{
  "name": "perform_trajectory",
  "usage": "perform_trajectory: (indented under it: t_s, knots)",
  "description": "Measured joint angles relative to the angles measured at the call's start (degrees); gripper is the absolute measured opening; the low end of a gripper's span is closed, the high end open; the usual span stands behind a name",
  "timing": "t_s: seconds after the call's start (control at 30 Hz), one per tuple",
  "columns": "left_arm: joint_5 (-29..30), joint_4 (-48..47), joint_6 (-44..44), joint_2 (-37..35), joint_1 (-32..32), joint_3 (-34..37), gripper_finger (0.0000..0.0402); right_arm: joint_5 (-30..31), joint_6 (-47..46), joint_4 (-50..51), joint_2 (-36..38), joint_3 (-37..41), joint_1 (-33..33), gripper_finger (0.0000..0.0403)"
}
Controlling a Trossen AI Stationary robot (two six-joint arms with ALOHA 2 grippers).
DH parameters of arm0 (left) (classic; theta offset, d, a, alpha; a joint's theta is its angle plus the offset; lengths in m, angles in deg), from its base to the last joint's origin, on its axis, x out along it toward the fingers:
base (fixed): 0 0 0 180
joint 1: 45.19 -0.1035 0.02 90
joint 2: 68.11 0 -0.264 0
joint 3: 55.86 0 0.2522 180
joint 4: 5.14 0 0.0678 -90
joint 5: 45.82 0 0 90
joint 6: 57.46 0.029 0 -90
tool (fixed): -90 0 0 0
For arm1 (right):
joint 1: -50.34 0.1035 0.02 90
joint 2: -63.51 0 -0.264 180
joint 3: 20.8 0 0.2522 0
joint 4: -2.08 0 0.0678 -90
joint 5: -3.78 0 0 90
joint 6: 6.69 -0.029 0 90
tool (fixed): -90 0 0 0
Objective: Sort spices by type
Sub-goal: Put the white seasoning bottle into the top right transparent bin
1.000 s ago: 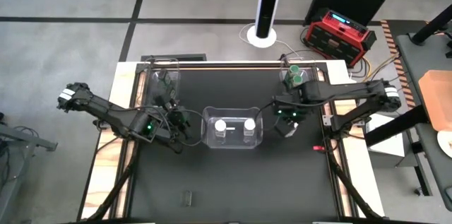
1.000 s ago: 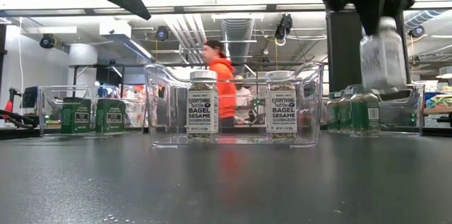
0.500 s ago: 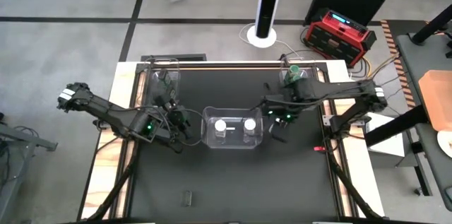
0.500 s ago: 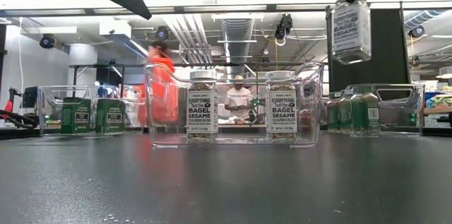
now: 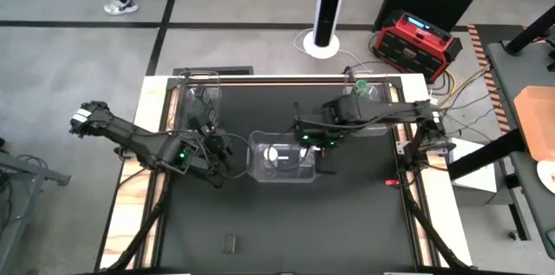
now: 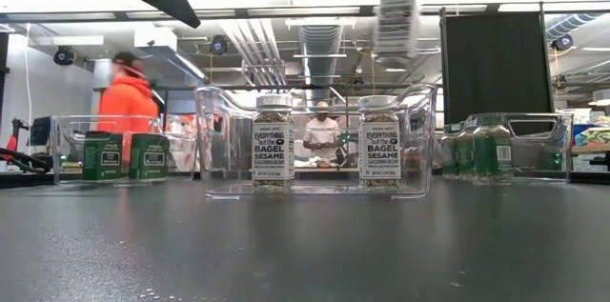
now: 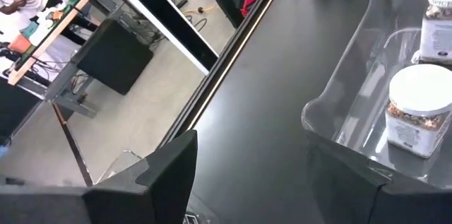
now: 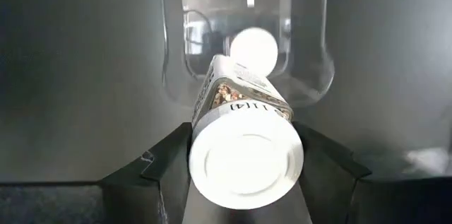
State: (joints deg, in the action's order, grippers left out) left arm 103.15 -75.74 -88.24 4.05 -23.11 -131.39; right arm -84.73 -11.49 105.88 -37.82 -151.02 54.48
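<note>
My right gripper [image 5: 312,142] is shut on a white-lidded spice jar [image 8: 246,157] and holds it above the clear middle bin [image 5: 257,169]. In the low view this jar [image 6: 396,16] hangs high over the bin's right part. Two more white-lidded jars [image 6: 274,145] [image 6: 381,145] stand upright on the bin's floor. My left gripper [image 7: 261,181] stands open just left of the bin, above the table, with nothing between its fingers. My right gripper pinches the jar's upper end, at the white lid [image 8: 246,160], between its two fingers [image 8: 166,164]. The fingers come from above, pointing down. The jar hangs below them, lid up and slightly tilted, lifted clear of the bin and the jars in it.
A clear bin at the far left [image 5: 201,101] holds dark-lidded jars with green labels [image 6: 124,154]. A clear bin at the far right [image 5: 364,93] holds green-lidded jars [image 6: 481,150]. The near half of the black table [image 5: 277,232] is bare. A person in orange [image 6: 129,102] walks in the room behind.
My right gripper has carried the white-lidded jar up and toward the table's left edge, from beside the right bin to above the middle bin's right part. The jar has stayed in the hold, lid up.
</note>
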Motion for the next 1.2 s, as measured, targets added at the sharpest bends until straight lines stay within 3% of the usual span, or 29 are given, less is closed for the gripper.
perform_trajectory:
  t_s: [0.57,1.2]
  knots:
    - [0.49,-2.14,0.68,-6.28,0.0,-0.21,0.0231,2.19,13.91,-0.28,-14.12,-15.43,-0.02,0.0201]
    - [0.47,-2.3,0.7,-6.98,0.0,-0.12,0.0231,2.19,15.64,-1.98,-19.9,-16.66,-0.15,0.0201]
